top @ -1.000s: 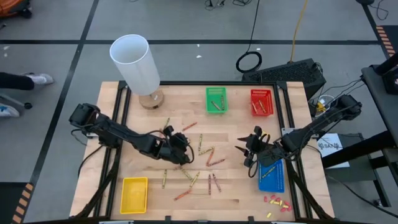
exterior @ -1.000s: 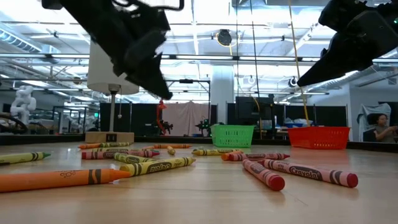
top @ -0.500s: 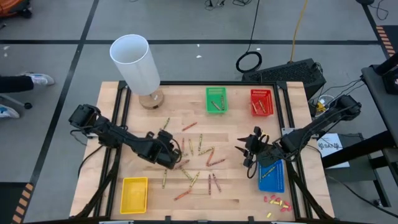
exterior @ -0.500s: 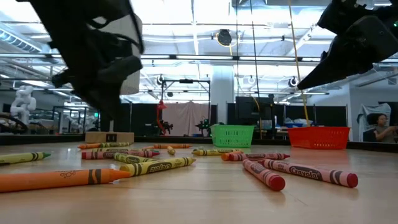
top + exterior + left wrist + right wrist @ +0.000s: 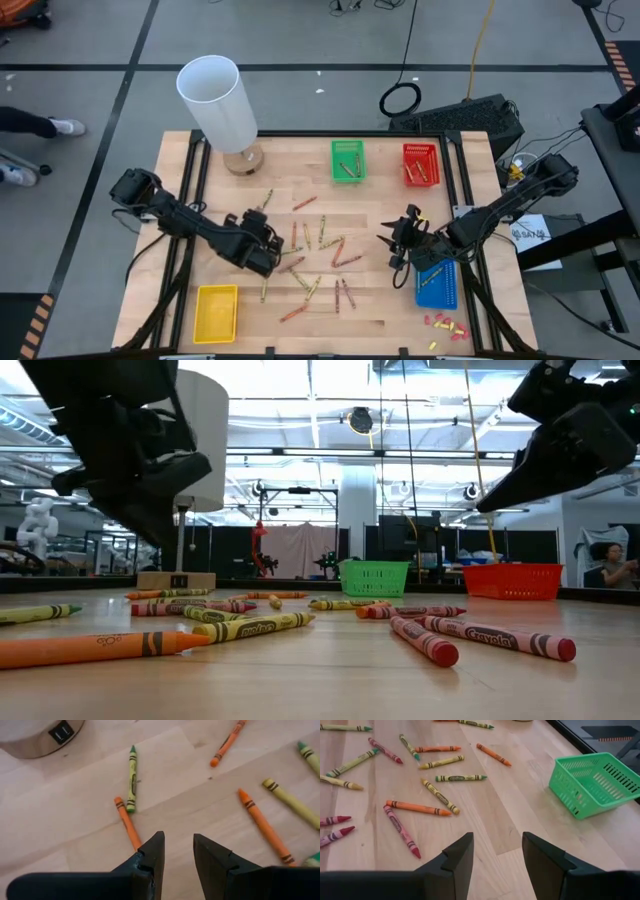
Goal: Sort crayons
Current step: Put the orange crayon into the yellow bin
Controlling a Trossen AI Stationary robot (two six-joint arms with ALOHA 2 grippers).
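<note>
Lots of crayons (image 5: 318, 262) are lying flat on the wooden table (image 5: 470, 180), spread out over its middle. They are thin short sticks with paper wraps, in red, orange, yellow-green and brown. They are pointing all different ways. Some are lying close side by side, and some are lying alone.

One orange crayon (image 5: 100, 648) is sitting close to the low camera, with a yellow one (image 5: 256, 626) just behind it. Two red crayons (image 5: 487, 637) are lying near each other farther to the side. A few more crayons are lying inside the green basket (image 5: 347, 161) and the red basket (image 5: 421, 164) by the far edge.
</note>
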